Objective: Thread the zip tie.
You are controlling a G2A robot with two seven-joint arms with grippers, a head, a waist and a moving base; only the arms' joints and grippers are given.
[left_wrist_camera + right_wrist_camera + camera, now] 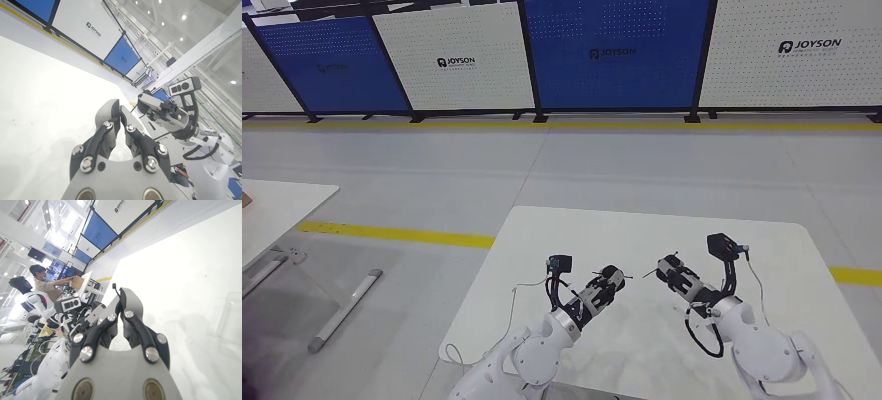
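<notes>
The counter (542,250) fills the lower centre and lower right of the top view, a plain white slab with rounded corners. Both arms come up from the bottom edge of that frame and point at each other.

The left hand (615,275) is lower centre in the top view, and the right hand (663,268) is just to the right of it. They are near each other but apart, both raised off the counter.

In the right wrist view the right hand (121,294) has its pads pressed together, pinching the zip tie (115,290). The tie's square black head stands clear beyond the fingertips, and the strap runs down between the pads. In the top view the zip tie (651,272) is a thin dark line sticking out of that hand towards the other.

In the left wrist view the left hand (119,108) is also pressed together at the tips. A short black strip (113,120) is nipped at the edge of one pad. I cannot tell whether it joins the tie in the right hand (139,102), which sits just beyond with thin black ends poking out of it.

Blue and white pegboard panels (612,50) run along the top of the frame. A yellow floor line (392,234) crosses at mid-left.
</notes>
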